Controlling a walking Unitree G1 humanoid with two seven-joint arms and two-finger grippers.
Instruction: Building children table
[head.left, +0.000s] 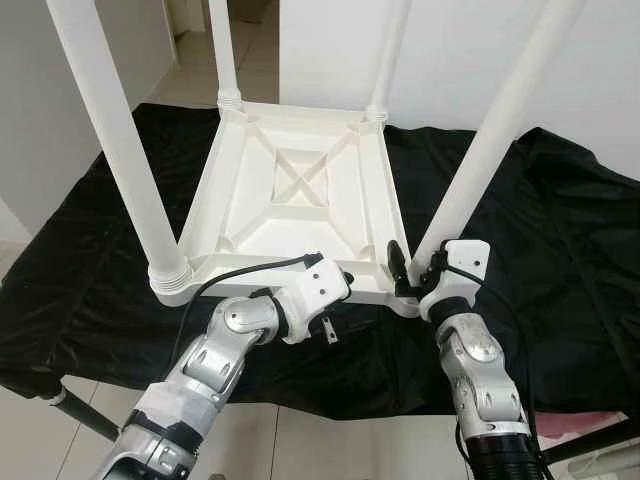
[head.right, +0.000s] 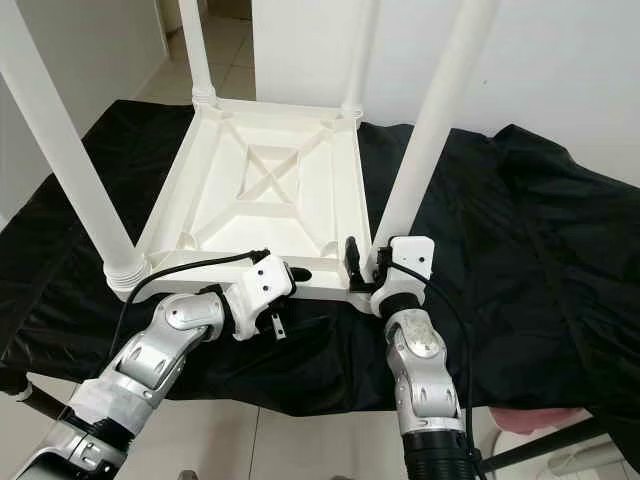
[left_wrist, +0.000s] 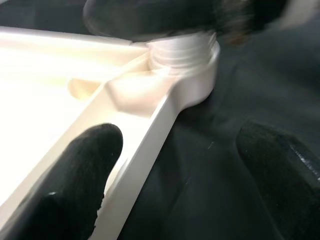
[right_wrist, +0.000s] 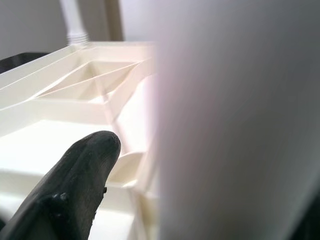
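A white plastic children's table (head.left: 300, 190) lies upside down on a black cloth (head.left: 560, 230), its four legs pointing up. My left gripper (head.left: 348, 280) is at the near rim and open. One finger (left_wrist: 75, 185) is inside the tabletop, the other finger (left_wrist: 285, 170) over the cloth, with the rim (left_wrist: 150, 145) between them. It points toward the threaded corner socket (left_wrist: 182, 50). My right gripper (head.left: 415, 268) is at the base of the near right leg (head.left: 480, 160), open. Its one visible finger (right_wrist: 85, 185) stands a little apart from the leg (right_wrist: 235, 125).
The near left leg (head.left: 120, 150) rises steeply at the left corner. The cloth covers a low stand whose dark strut (head.left: 85, 410) shows at bottom left. Something pink (head.left: 580, 425) lies on the tiled floor at bottom right. A white wall stands behind.
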